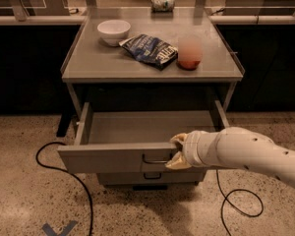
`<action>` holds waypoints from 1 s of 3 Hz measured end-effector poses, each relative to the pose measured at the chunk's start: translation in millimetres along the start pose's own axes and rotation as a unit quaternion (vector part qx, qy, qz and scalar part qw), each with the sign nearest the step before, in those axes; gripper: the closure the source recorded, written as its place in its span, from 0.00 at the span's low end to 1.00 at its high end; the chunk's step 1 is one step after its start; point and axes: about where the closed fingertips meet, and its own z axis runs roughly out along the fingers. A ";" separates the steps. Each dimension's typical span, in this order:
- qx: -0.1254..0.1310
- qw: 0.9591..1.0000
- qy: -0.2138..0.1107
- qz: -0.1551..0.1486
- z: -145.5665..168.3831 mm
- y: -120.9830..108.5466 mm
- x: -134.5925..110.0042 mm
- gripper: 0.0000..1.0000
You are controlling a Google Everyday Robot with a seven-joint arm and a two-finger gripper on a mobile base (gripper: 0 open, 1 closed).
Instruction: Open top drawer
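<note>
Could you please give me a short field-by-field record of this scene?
top drawer: pulled well out of the cabinet
gripper: at the drawer's front panel, just right of its handle
cabinet top: white bowl, chip bag, reddish round item
task state: drawer open
</note>
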 end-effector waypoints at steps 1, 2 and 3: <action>0.005 1.000 -0.001 0.000 -4.1 10.6 3.0 1.00; 0.005 1.000 -0.001 0.000 -7.1 9.3 0.7 1.00; 0.010 1.000 -0.002 0.000 -11.3 21.7 4.6 1.00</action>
